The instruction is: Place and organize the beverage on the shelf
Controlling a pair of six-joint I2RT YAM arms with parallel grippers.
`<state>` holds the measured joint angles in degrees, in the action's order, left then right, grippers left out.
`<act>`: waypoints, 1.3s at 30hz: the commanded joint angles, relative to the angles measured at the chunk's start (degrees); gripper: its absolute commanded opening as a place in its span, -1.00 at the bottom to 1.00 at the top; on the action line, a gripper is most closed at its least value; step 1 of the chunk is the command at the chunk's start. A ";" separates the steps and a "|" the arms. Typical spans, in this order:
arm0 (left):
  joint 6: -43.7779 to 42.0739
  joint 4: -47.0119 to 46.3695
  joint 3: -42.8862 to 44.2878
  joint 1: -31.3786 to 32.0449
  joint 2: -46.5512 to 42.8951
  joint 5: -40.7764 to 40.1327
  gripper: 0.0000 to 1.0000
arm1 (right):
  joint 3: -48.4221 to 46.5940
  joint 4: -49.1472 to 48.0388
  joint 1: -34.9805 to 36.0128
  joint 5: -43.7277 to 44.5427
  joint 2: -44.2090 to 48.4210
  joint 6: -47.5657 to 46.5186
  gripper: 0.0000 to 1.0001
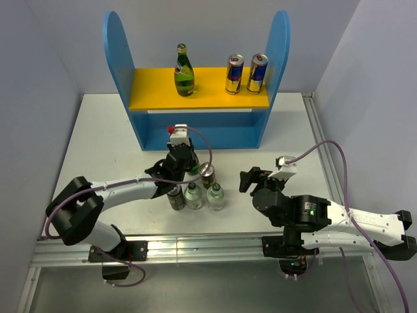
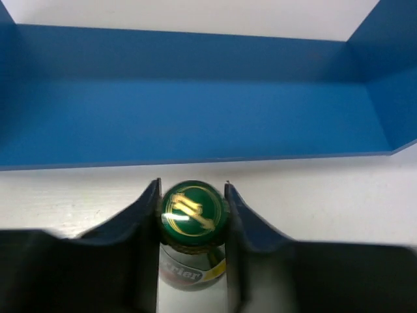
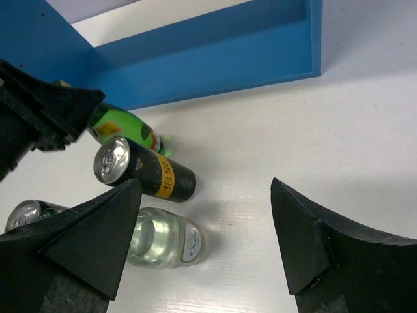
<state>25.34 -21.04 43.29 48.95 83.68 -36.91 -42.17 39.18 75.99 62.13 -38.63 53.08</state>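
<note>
My left gripper (image 1: 181, 159) is shut on the neck of a green glass bottle (image 2: 193, 210) that stands on the table just in front of the shelf (image 1: 195, 88); its jaws press on both sides of the green cap. A second green bottle (image 1: 184, 70) stands on the yellow upper board. Two dark brown-gold cans (image 1: 208, 175) (image 1: 175, 197) and two clear bottles with green caps (image 1: 193, 195) (image 1: 215, 197) stand close together near the front. My right gripper (image 1: 251, 177) is open and empty, right of this group. Its view shows a dark can (image 3: 144, 171) and a clear bottle (image 3: 164, 238).
Two blue-and-silver cans (image 1: 234, 74) (image 1: 257, 72) stand on the right part of the yellow board. The shelf's blue lower level (image 2: 195, 117) lies straight ahead of the left gripper. Grey walls close in both sides of the table (image 1: 293, 137).
</note>
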 commanded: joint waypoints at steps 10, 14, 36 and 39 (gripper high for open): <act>1.46 5.03 7.77 0.97 -1.76 -5.01 -0.99 | 2.01 2.92 0.39 1.95 1.98 3.79 0.71; 0.85 13.72 12.25 1.06 -6.15 -6.86 -0.99 | 1.83 2.22 0.48 1.86 1.81 3.08 0.70; -17.16 35.53 53.20 -6.67 -8.54 -7.93 -0.99 | 3.59 -0.68 0.39 0.45 1.63 2.47 0.68; -17.78 37.82 60.32 -9.83 -4.41 -5.99 -0.99 | 4.03 -0.86 0.39 0.63 2.16 2.47 0.68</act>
<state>10.50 20.84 94.94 41.43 77.08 -45.25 -38.81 39.79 75.99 61.39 -37.23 54.41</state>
